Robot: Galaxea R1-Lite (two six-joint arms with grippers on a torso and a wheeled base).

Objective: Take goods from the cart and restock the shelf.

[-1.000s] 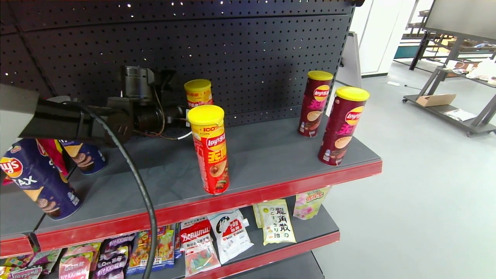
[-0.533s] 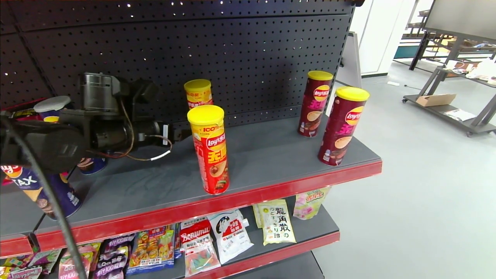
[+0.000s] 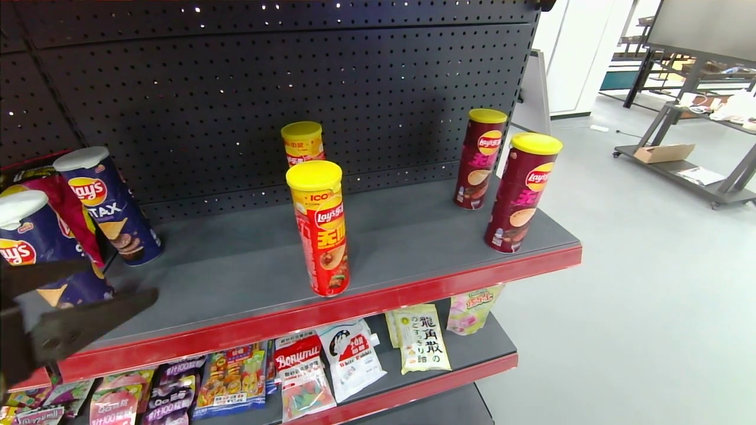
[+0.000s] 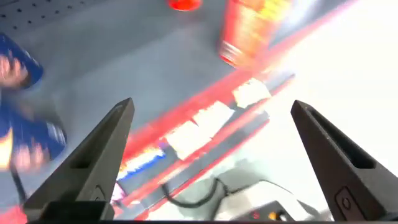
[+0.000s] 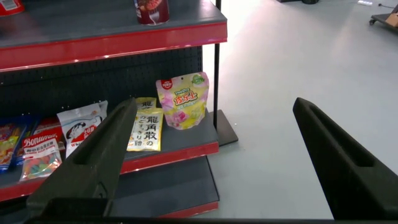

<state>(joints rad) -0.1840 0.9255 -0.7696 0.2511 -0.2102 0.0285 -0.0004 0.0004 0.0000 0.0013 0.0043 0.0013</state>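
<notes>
Midway along the shelf's [image 3: 236,265] front edge stands a tall red chip can [image 3: 322,227], upright, with a yellow lid. A second red can [image 3: 302,141] stands behind it near the back panel. Two maroon cans with yellow lids stand at the right end, the front maroon can [image 3: 522,192] near the corner and the rear maroon can [image 3: 479,158] behind it. The left gripper [image 4: 212,106] hangs off the left front edge, spread wide and empty. The right gripper [image 5: 216,102] also gapes empty.

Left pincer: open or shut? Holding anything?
Open and empty: the left pincer has its fingers spread wide, with only the shelf and floor showing between them.
</notes>
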